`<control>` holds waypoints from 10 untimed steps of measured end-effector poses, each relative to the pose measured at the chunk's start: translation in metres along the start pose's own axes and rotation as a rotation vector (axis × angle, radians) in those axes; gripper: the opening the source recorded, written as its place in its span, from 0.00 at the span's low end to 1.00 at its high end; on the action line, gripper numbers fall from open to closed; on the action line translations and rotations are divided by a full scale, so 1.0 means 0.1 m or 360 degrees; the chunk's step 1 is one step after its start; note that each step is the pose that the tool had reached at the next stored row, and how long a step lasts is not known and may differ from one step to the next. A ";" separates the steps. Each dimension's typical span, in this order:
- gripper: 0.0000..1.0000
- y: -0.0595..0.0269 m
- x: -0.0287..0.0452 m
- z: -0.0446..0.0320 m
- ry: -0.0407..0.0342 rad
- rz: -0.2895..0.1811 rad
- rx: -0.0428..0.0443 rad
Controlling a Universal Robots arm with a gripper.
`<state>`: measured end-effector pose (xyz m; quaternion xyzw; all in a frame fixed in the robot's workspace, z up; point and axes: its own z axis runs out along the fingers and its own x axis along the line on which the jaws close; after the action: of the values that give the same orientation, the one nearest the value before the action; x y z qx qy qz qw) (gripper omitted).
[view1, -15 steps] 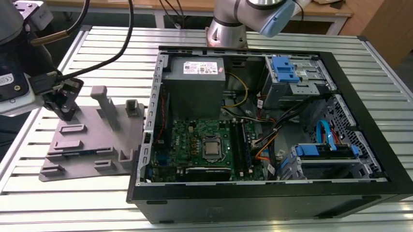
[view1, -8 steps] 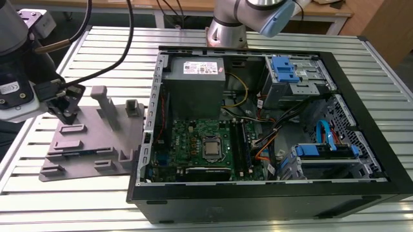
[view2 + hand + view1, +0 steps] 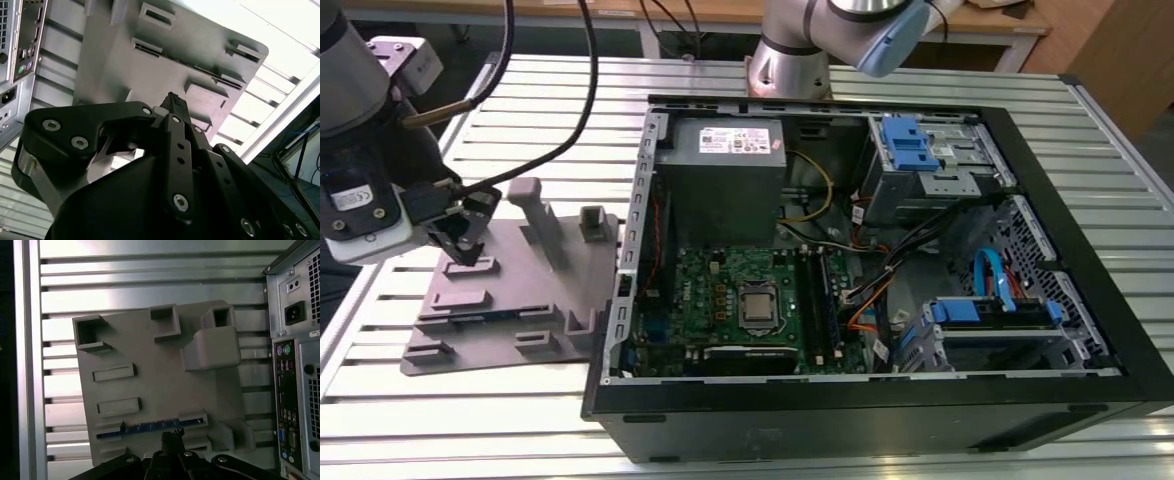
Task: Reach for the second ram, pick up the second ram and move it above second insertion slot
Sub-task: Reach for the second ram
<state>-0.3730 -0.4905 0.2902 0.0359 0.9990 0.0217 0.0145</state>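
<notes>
Though only its thin blue upper edge shows, we see the second ram (image 3: pixel 150 428) seated in a slot of the grey holder (image 3: pixel 160 380), the rest of it hidden. Our claw (image 3: pixel 172 437) hovers just beside it, tips pinched together and empty. The holder lies on the bench (image 3: pixel 150 290) beside the computer case (image 3: pixel 295 365).

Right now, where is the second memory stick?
In the first wrist view the memory stick sits in a slot of the gray holder, close to the claw. The holder stands at the exterior view's left of the computer case.
</notes>
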 end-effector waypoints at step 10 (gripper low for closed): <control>0.07 -0.007 0.012 0.155 0.0000 0.0000 0.0000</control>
<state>-0.3737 -0.4905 0.2747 0.0359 0.9990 0.0217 0.0145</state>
